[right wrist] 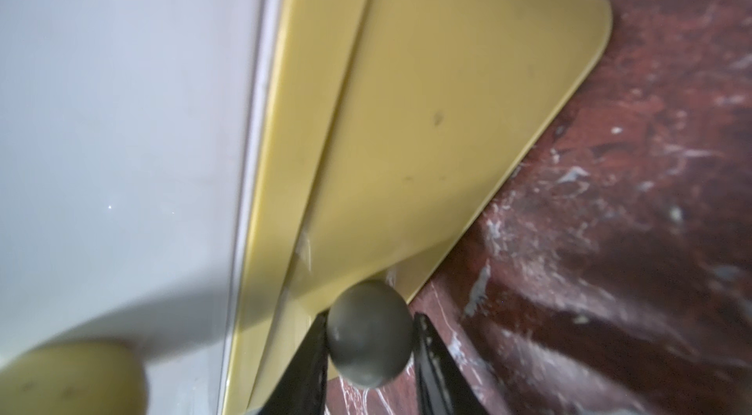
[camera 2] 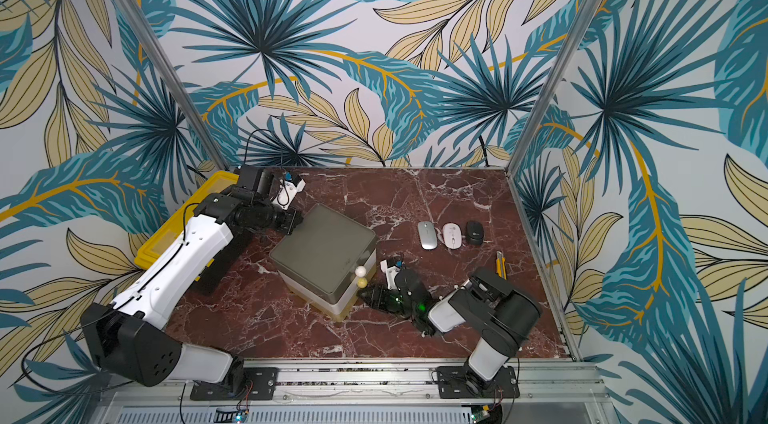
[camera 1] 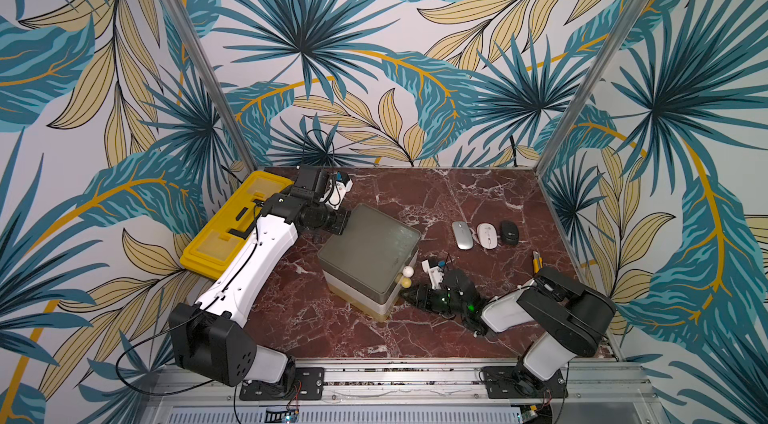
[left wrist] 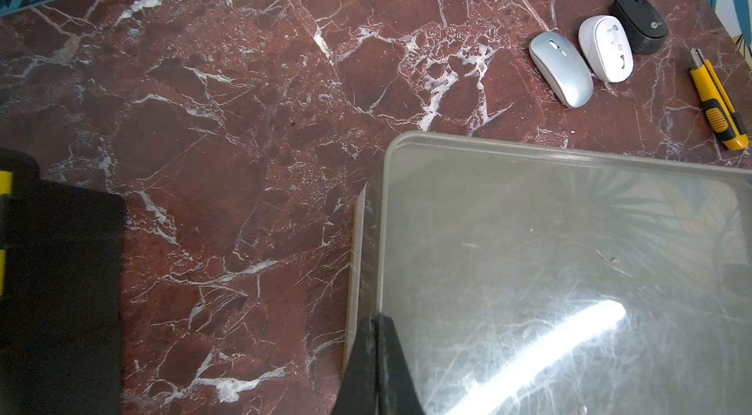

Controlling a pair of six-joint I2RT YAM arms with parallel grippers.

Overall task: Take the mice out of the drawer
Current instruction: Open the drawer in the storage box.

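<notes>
The right gripper (right wrist: 371, 314) straddled the yellow drawer (right wrist: 407, 107)'s grey knob (right wrist: 368, 339), grip uncertain. The left gripper (left wrist: 376, 321) was clenched shut. The mice (camera 1: 486, 235) lay close together.

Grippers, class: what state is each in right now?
Left gripper: closed, empty.
Right gripper: jaws flank the dark knob; grip cannot be told.

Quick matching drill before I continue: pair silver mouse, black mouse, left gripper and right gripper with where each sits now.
1 silver mouse
2 black mouse
3 left gripper
4 right gripper

A shut, at a top corner of the drawer unit
B jaws either side of a drawer knob
C row end nearest the utility knife
D row end nearest the drawer unit

Pairs: 1-D, 2-C, 3-A, 4-B
</notes>
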